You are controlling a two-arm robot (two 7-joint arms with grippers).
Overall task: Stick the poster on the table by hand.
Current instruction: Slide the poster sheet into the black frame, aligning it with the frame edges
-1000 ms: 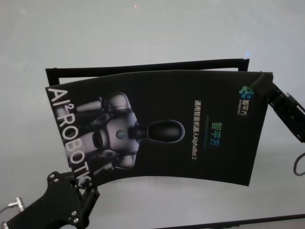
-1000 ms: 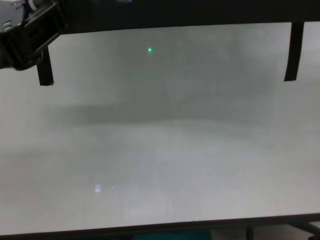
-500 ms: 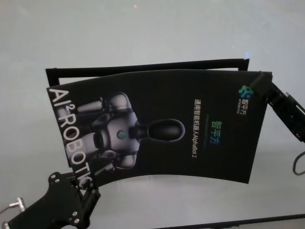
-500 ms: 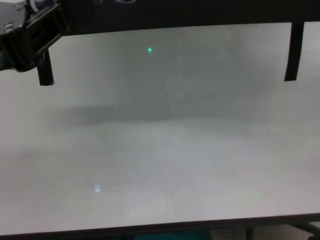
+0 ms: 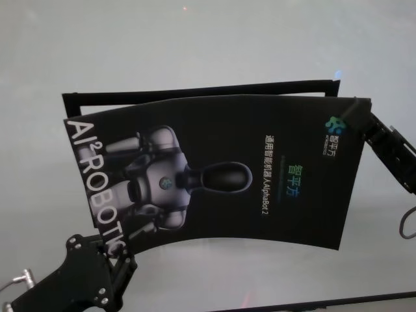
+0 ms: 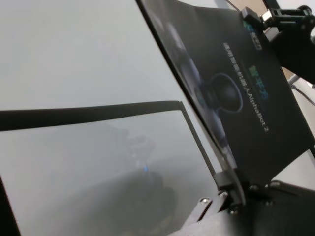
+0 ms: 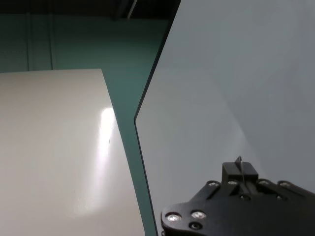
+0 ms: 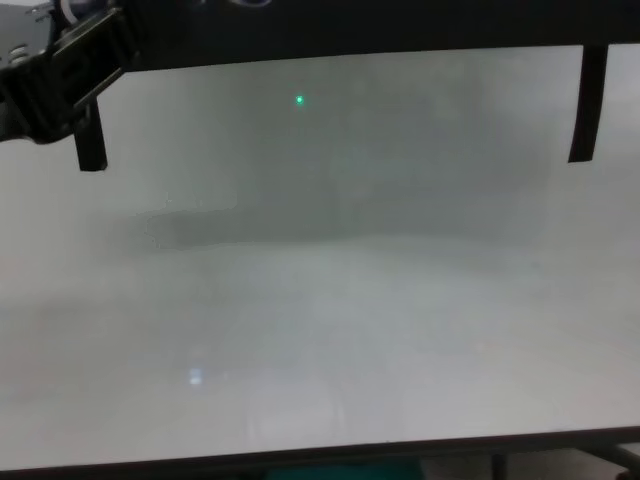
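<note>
Here, one poster is hanging in the air above one pale grey tabletop, held between two grippers. The poster is a large, glossy black rectangle, bowed so that its middle is bulging toward the head camera. It is showing a grey-white robot figure, big white letters running down the edge on the robot's left, a small blue-green logo near the far right corner, and a line of small text ending in "AlphaBot 2". In the left wrist view the same sheet is rising edge-on, well clear of the surface beneath it.

The left gripper is sitting at the poster's near left corner, where the white letters are ending; its jaws are pinching closed on the sheet's edge, which the left wrist view shows as the thin edge running down into the black, screw-studded body. The right gripper is reaching in at the far right corner beside the logo, and its jaws are likewise closing on the poster there; the right wrist view shows the sheet's thin edge standing in the clamp.

One narrow black frame is lying flat on the tabletop behind and under the poster.
</note>
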